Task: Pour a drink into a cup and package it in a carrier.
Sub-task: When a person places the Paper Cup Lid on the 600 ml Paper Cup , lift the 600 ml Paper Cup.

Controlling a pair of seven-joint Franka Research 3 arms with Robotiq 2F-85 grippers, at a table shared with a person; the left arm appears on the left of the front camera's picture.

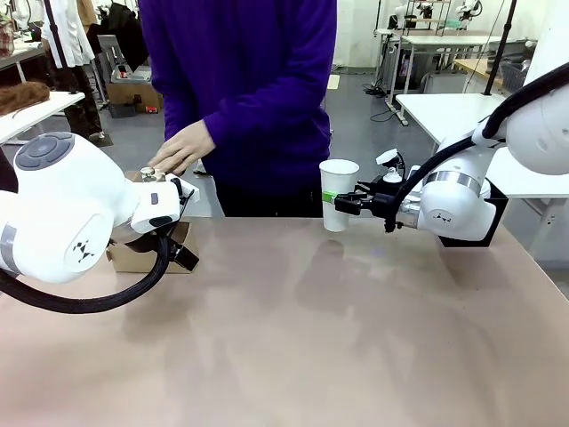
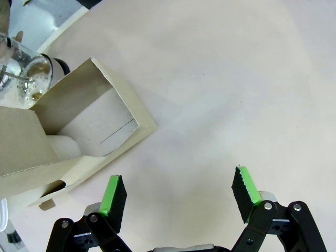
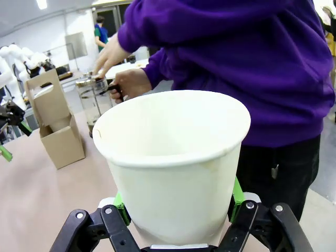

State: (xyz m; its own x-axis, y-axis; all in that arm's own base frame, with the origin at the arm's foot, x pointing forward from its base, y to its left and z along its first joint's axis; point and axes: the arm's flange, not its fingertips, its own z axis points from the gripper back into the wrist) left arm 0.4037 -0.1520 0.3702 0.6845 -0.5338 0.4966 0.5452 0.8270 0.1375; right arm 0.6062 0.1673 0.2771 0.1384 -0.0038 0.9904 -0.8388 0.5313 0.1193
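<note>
My right gripper [image 1: 342,203] is shut on the white paper cup [image 1: 338,191], holding it upright and off the table in front of the person. In the right wrist view the cup [image 3: 173,173] has no lid and looks empty inside, with green pads [image 3: 237,193] pressed on both sides. The brown cardboard carrier [image 1: 142,253] stands at the table's far left. My left gripper [image 2: 179,194] hangs open just beside the carrier [image 2: 89,126], with nothing between its fingers. The person holds the glass press jug [image 3: 93,100] by lid and handle behind the carrier; how much drink it holds is unclear.
The person in a purple sweater [image 1: 240,89] stands at the far edge. A black box [image 1: 493,209] sits behind my right arm. The brown tabletop [image 1: 338,338] stretches open between the arms.
</note>
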